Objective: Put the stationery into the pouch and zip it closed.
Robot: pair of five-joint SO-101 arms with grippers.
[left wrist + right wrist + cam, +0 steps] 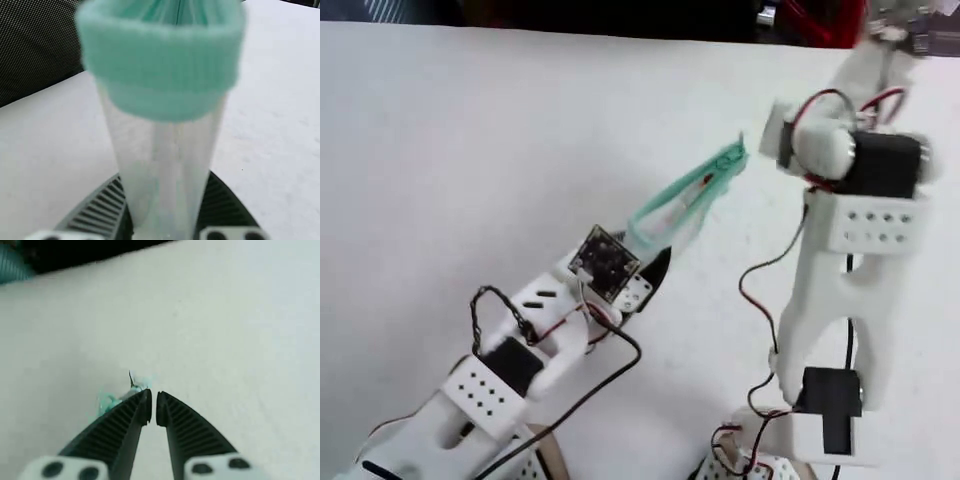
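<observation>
While the pouch [680, 205] is clamped at its near end by the left gripper [648, 265], the zip is judged to be the business in hand. The jaws are clenched on the clear plastic from both sides, and from the left wrist the pouch is seen rising straight out from between them. Its see-through body runs up to a mint band [160, 75] at the far end.

That grip is best treated as the anchor. The pouch should be held taut and straight, so that any pull on the slider is taken along the line of the zip and not across it. A sideways drag could twist the soft plastic or jam the teeth.

As for what is inside: a reddish streak [705, 180] is made out through the clear side from above, and it may well be a piece of stationery. That cannot be confirmed, and nothing is made out inside from the left wrist. No loose stationery is spotted on the table [470, 150], so the loading is judged done.

Farther out, the right gripper [153, 402] is found at the pouch's far tip. Its jaws are drawn together with only a sliver of a gap between them. A scrap of mint trim [112, 399] is seen just beside one fingertip. Whether the zip pull is actually pinched cannot be told, so the pinch ought to be made sure before any pull is begun.
</observation>
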